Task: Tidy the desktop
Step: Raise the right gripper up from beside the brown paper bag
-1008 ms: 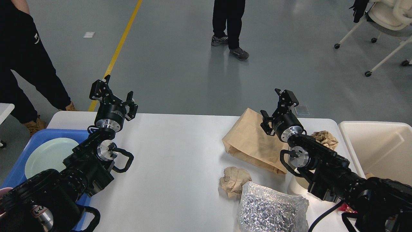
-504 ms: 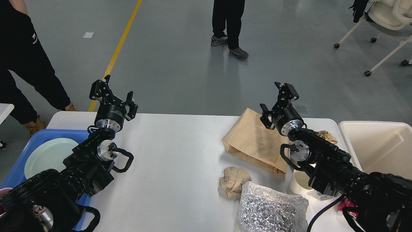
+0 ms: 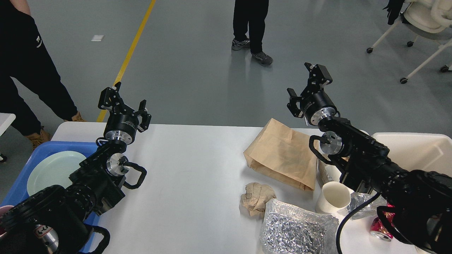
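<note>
The white desktop [image 3: 183, 169] carries litter on its right half. A flat brown paper bag [image 3: 282, 155] lies there, with a crumpled brown paper ball [image 3: 257, 197] and a silver foil bag [image 3: 296, 225] nearer to me. A white paper cup [image 3: 332, 197] stands upright, and a crushed red can [image 3: 379, 229] sits beside crumpled clear wrap [image 3: 360, 203]. My right gripper [image 3: 305, 84] hangs open and empty, high above the bag's far edge. My left gripper [image 3: 125, 102] is open and empty over the table's far left edge.
A blue tray [image 3: 21, 183] holding a pale green plate [image 3: 53, 169] sits at the left edge. A cream-white bin [image 3: 416, 155] stands at the right. People stand on the floor beyond the table, and a wheeled chair [image 3: 423, 21] is at the far right.
My right arm has lifted up and away from the table, uncovering the white cup, the clear wrap and the red can. The left arm has stayed still.
</note>
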You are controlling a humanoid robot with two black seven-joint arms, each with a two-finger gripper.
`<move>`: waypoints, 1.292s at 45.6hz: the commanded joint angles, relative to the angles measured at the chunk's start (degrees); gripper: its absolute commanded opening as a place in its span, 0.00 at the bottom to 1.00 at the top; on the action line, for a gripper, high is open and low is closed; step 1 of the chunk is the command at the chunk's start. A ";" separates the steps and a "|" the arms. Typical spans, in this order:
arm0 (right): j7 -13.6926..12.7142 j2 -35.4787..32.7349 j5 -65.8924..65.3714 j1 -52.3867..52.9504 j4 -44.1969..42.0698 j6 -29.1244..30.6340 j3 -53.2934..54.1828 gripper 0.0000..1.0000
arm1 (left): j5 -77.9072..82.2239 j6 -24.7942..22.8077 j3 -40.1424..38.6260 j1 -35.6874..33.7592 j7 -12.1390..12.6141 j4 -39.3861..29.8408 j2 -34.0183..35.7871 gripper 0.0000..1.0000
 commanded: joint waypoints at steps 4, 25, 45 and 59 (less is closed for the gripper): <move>0.25 -0.02 0.00 0.55 -0.04 -0.05 -0.14 1.00 | 0.00 0.00 0.00 0.00 0.00 0.00 0.00 0.96; 0.51 -4.23 0.00 1.25 -0.13 -0.14 0.38 1.00 | 0.00 0.00 0.00 0.00 0.00 0.00 0.00 0.96; 0.51 -7.92 -0.35 2.13 1.45 0.92 0.65 1.00 | 0.09 -0.09 0.00 0.70 -6.76 0.00 -0.35 0.96; -2.74 -16.63 -1.05 9.86 5.84 3.20 -32.46 1.00 | 0.09 0.00 0.00 0.79 -8.61 0.00 -0.44 0.96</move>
